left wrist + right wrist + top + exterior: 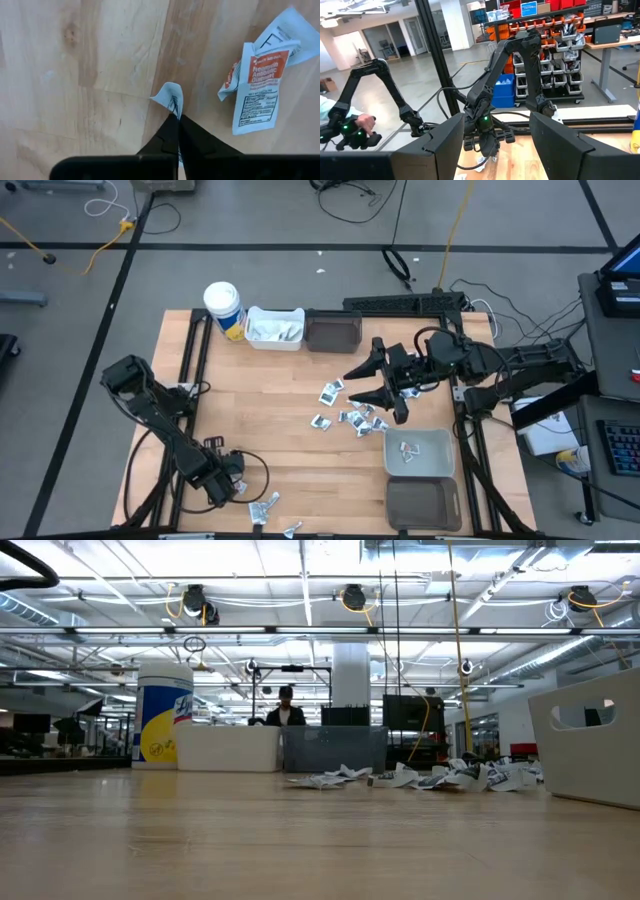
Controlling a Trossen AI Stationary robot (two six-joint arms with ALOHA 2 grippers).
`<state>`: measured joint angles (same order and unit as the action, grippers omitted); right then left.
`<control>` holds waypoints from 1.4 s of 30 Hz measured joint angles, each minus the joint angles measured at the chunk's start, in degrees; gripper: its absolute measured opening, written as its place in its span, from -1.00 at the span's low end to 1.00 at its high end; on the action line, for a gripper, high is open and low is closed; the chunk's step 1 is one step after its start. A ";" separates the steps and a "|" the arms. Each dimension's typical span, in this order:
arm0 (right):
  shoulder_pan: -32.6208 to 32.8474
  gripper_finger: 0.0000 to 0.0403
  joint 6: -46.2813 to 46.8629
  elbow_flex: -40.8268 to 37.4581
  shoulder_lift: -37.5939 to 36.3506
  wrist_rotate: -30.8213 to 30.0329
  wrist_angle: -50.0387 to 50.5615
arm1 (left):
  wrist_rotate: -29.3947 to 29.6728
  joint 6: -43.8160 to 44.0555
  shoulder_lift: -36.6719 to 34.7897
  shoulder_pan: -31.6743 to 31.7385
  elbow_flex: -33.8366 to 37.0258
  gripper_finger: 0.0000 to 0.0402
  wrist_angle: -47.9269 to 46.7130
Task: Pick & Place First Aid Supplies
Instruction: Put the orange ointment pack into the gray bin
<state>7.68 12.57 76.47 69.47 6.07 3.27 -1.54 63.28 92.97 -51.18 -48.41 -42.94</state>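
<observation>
Left claw (176, 120) sits low at the near-left of the table (280, 400), its fingers pressed together on the edge of a small white packet (170, 96) — clamped, with the packet's free corner curling up beyond the tips. Two more sachets (260, 85), one with an orange label, lie just beside it on the wood.

Right claw (385, 383) hovers over the middle-right of the table with its fingers well apart, nothing between them. Directly below and around it lies the main scatter of first aid supplies (352, 415), a loose heap of small white and silvery packets.

Progress, judged from the layout: partly done. The white bin (274, 337) at the far side holds a pile of packets, and the light grey bin (420, 467) at the near right holds a few. The two dark bins (333, 346) (422, 518) appear to hold nothing. Outstanding — the central heap, the strays at the near-left edge (268, 502), and the packet now gripped, not yet lifted clear. A good share of the sorting remains.
</observation>
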 joint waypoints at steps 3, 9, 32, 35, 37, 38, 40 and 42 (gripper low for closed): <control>-0.02 0.11 0.40 -0.02 -0.18 -0.04 0.02 | 1.94 2.32 -3.13 0.12 0.07 -0.99 1.65; -0.02 0.11 0.43 -0.02 -0.46 -0.14 -0.92 | 11.53 7.86 -13.05 0.45 -0.08 -0.99 0.95; -0.07 0.11 3.61 -0.02 -0.50 -6.88 -1.27 | 38.97 -40.13 -40.85 19.58 -0.21 -1.00 35.19; 0.42 0.11 4.79 -0.02 -0.50 -8.45 -1.29 | 38.82 -43.69 -42.28 22.68 -0.77 -1.00 40.39; 0.75 0.11 4.95 -0.02 -0.50 -10.34 -1.30 | 38.72 -44.03 -42.47 24.62 -2.13 -1.00 41.22; 0.97 0.11 5.00 -0.02 -0.50 -11.15 -1.37 | 38.50 -44.22 -42.41 25.48 -3.04 -1.00 41.18; 1.20 0.11 5.45 -0.02 -0.46 -12.36 -1.87 | 36.45 -45.82 -41.98 27.04 -4.99 -1.00 41.03; 1.20 0.11 6.06 -0.02 -0.46 -12.31 -2.08 | 34.71 -47.00 -40.74 28.53 -7.48 -1.00 41.14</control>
<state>8.88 18.63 76.44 69.01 -6.24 1.19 33.17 16.28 52.23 -22.65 -55.89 -1.80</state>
